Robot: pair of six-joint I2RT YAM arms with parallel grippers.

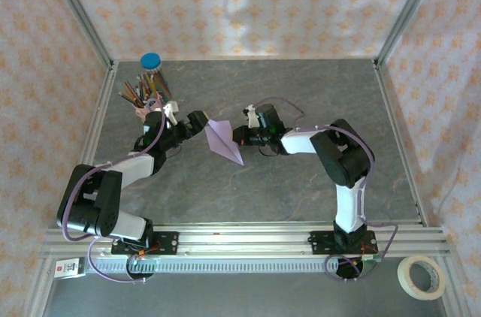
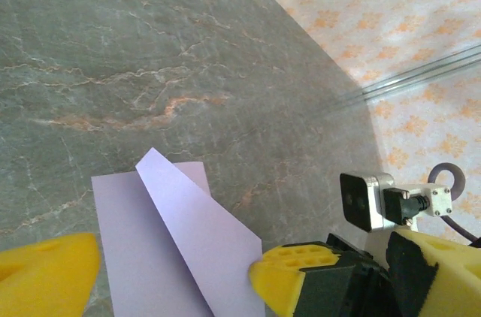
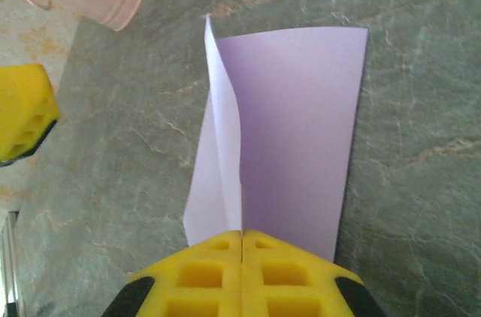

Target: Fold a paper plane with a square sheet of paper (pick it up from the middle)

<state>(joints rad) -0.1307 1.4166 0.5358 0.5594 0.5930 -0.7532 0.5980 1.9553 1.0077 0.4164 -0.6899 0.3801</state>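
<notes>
Right gripper (image 3: 242,240): jaws pinched together on the paper plane (image 3: 301,122).
Left gripper (image 2: 169,272): jaws spread wide, clamping nothing.

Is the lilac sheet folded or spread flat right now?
Folded. From above the paper is a narrow pointed shape; the right wrist view shows a centre crease with one flap raised, pinched in the shut right gripper.
</notes>
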